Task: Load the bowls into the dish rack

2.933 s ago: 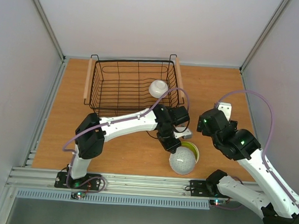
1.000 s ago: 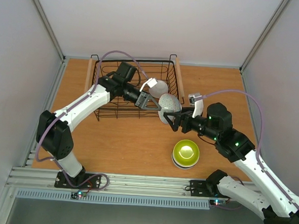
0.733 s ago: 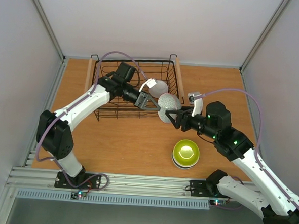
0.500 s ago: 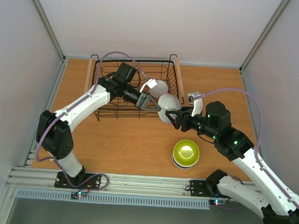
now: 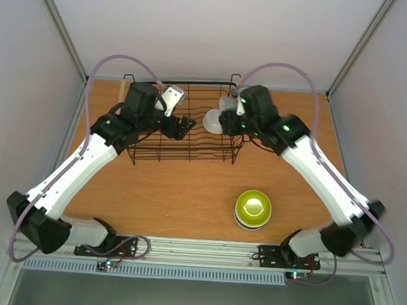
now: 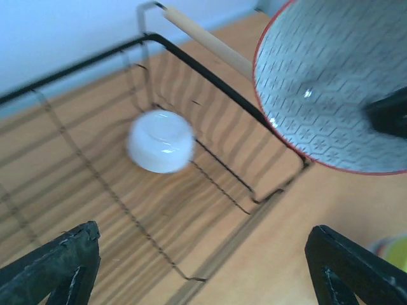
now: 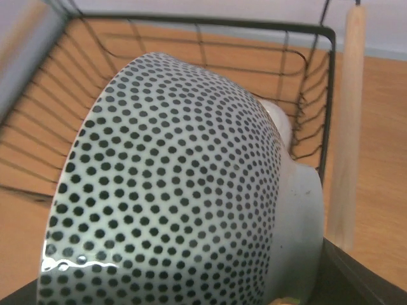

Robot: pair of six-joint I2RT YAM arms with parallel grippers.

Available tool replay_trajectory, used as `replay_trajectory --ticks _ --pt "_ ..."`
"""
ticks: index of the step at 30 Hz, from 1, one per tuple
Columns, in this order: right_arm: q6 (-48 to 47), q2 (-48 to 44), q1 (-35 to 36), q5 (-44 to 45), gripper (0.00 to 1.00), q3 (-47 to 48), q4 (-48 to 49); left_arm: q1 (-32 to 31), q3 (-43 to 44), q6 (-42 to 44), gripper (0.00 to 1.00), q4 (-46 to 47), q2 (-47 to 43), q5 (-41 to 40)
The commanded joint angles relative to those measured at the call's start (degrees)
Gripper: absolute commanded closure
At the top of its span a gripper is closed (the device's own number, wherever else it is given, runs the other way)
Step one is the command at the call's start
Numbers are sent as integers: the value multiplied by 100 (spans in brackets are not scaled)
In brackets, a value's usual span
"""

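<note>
**Loading in progress, one bowl placed.** A small white round bowl (image 6: 160, 141) lies upside down on the floor of the rectangular black wire dish rack (image 5: 190, 152), towards its right end. It is the only bowl visible inside the rack.

The right arm's fingers (image 5: 230, 119) grip a grey speckled round bowl (image 7: 184, 190), which is tilted on edge. The bowl hangs over the rack's right end, just beside the light wooden bar handle (image 7: 346, 127) and near the white bowl. It has not yet been set down.

The left arm's fingers (image 5: 182, 126) are spread wide and hold nothing. They hover over the middle of the rack.

A yellow-green round bowl (image 5: 253, 206) sits upright on the wooden tabletop (image 5: 173, 199), well apart from the rack. It tops a short stack with at least one paler bowl beneath it; how many are in the stack cannot be told.

Judged from this, the task is in its early part. The held bowl needs releasing into the rack, and the whole stack remains to be moved.
</note>
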Motion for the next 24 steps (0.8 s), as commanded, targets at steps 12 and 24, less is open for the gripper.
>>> replay_trajectory --ticks 12,24 --pt "-971 4030 342 2441 98 3177 -2596 25 -193 532 9 350 -519 -1081" --pt "-1158 4847 445 2690 95 3152 -3248 24 -250 572 9 332 -561 -858"
